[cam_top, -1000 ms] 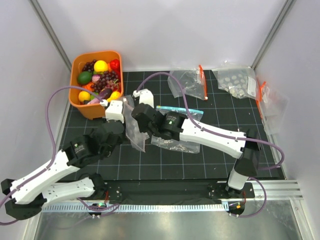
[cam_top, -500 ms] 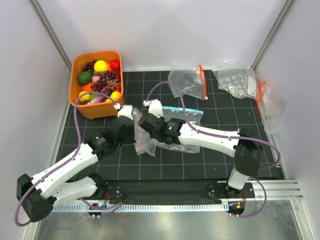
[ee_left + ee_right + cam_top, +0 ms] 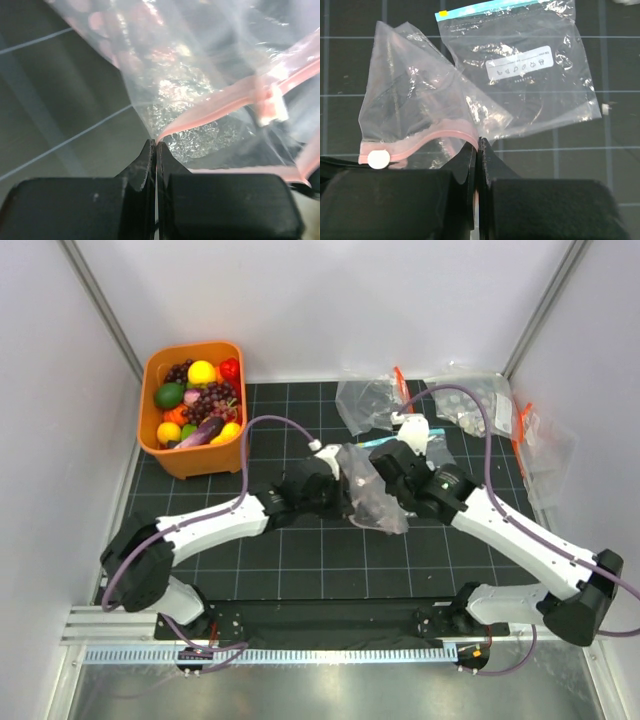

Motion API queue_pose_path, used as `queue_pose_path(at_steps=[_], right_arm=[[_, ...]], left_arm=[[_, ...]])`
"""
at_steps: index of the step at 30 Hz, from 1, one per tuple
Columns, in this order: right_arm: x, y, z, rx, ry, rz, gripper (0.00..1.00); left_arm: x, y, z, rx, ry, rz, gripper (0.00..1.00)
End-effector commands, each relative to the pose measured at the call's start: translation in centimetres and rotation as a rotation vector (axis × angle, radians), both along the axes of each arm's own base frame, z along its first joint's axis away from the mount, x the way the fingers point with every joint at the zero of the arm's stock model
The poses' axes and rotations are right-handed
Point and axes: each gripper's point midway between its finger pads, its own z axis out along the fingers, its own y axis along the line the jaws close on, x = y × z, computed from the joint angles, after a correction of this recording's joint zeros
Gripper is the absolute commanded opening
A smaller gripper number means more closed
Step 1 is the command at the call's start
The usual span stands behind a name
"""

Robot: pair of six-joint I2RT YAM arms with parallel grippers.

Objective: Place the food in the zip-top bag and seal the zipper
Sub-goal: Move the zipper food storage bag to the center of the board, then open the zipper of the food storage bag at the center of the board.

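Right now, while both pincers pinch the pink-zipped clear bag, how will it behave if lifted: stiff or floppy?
Probably floppy: the zip-top bag crumples and sags between the left pincer and right pincer. Likely light; it looks empty. Glossy film may slip; its zipper seems firmer.

I work in a robotics lab test cell: plain white panel walls [image 3: 330,300] framed by aluminium posts [image 3: 100,310], a black gridded mat [image 3: 300,570] as tabletop, a slotted metal rail [image 3: 330,653] at its near edge.
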Motion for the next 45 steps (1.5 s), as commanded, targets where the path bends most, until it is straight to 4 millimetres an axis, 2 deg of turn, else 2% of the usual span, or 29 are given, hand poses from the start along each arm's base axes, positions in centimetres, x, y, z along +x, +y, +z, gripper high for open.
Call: queue_pose_path(at_steps=[1, 3, 5, 7, 9, 11, 12, 13, 14, 15, 17, 18, 19, 20, 22, 23, 24, 26, 27, 28, 31, 36, 39, 40, 41, 42, 45], right_arm=[[-0.6, -3.7, 2.3, -0.112, -0.037, -0.060, 0.01], [-0.6, -3.2, 2.7, -0.102, -0.035, -0.033, 0.01], [-0.4, -1.7, 2.9, -0.071, -0.018, 0.027, 0.01], [0.0, -0.5, 2.2, -0.077, 0.006, 0.065, 0.01], [0.4, 1.0, 1.5, -0.066, 0.023, 0.104, 0.01], [0.6, 3.3, 0.2, -0.078, 0.051, 0.158, 0.01], [0.8, 4.2, 0.3, -0.080, 0.048, 0.173, 0.01], [0.9, 4.8, 0.1, -0.091, 0.049, 0.180, 0.01], [0.9, 5.9, -1.3, -0.135, 0.076, 0.197, 0.01], [1.3, 6.6, -1.0, -0.137, 0.065, 0.194, 0.01], [1.9, 7.8, -2.7, -0.171, 0.100, 0.201, 0.01], [2.3, 8.3, -2.8, -0.169, 0.102, 0.195, 0.01], [2.6, 8.6, -3.1, -0.179, 0.107, 0.194, 0.01], [2.9, 9.1, -4.4, -0.203, 0.129, 0.194, 0.01], [3.5, 9.9, -4.5, -0.201, 0.128, 0.192, 0.01], [3.8, 10.3, -4.9, -0.207, 0.129, 0.193, 0.01], [4.1, 10.5, -5.9, -0.235, 0.144, 0.189, 0.01], [4.8, 10.6, -5.7, -0.253, 0.132, 0.162, 0.01], [5.0, 10.8, -5.8, -0.255, 0.129, 0.159, 0.01], [5.2, 11.2, -5.8, -0.250, 0.129, 0.166, 0.01], [5.1, 12.3, -5.3, -0.201, 0.118, 0.191, 0.01], [4.5, 13.4, -4.3, -0.118, 0.104, 0.208, 0.01], [3.9, 13.5, -4.1, -0.082, 0.105, 0.212, 0.01], [3.7, 13.5, -4.2, -0.075, 0.107, 0.214, 0.01], [3.7, 13.5, -3.7, -0.055, 0.094, 0.215, 0.01], [3.4, 13.4, -4.1, -0.049, 0.103, 0.216, 0.01], [3.0, 13.4, -3.9, -0.014, 0.099, 0.222, 0.01]], left_arm=[[0.4, -6.6, 5.6, -0.270, -0.025, -0.108, 0.00], [0.7, -7.0, 5.2, -0.268, -0.020, -0.110, 0.00], [1.2, -6.1, 4.7, -0.240, -0.045, -0.083, 0.00], [1.7, -4.4, 4.6, -0.218, -0.052, -0.058, 0.00], [2.2, -2.1, 3.7, -0.180, -0.041, -0.028, 0.00], [2.5, -0.5, 3.0, -0.157, -0.033, -0.008, 0.00], [3.0, 0.9, 2.0, -0.126, -0.021, 0.016, 0.00], [3.2, 1.6, 1.8, -0.117, -0.021, 0.025, 0.00], [3.4, 2.2, 1.4, -0.104, -0.019, 0.036, 0.00], [3.8, 3.2, 0.8, -0.079, -0.019, 0.053, 0.00], [4.5, 4.4, 0.4, -0.036, -0.042, 0.095, 0.04], [4.5, 5.0, 0.1, -0.009, -0.043, 0.108, 0.05], [5.2, 5.7, 0.1, 0.028, -0.072, 0.135, 0.11], [5.5, 6.3, -0.1, 0.055, -0.085, 0.159, 0.14], [6.0, 7.8, -0.3, 0.126, -0.101, 0.210, 0.21], [6.4, 9.3, -0.9, 0.201, -0.107, 0.264, 0.23], [6.6, 10.0, -1.0, 0.232, -0.114, 0.288, 0.25], [7.0, 11.0, -1.1, 0.278, -0.127, 0.321, 0.37], [6.9, 10.9, -1.1, 0.274, -0.126, 0.321, 0.43], [6.9, 10.7, -1.0, 0.259, -0.127, 0.316, 0.55], [6.9, 9.2, -1.0, 0.177, -0.121, 0.291, 0.71], [7.3, 7.3, -1.3, 0.083, -0.098, 0.287, 0.74], [7.7, 6.9, -1.4, 0.050, -0.107, 0.298, 0.75], [7.7, 6.7, -0.7, 0.016, -0.118, 0.304, 0.76], [7.5, 6.8, -1.0, 0.002, -0.122, 0.310, 0.77], [7.7, 6.6, -0.5, -0.029, -0.138, 0.315, 0.78], [8.0, 6.2, -0.3, -0.060, -0.141, 0.317, 0.75]])
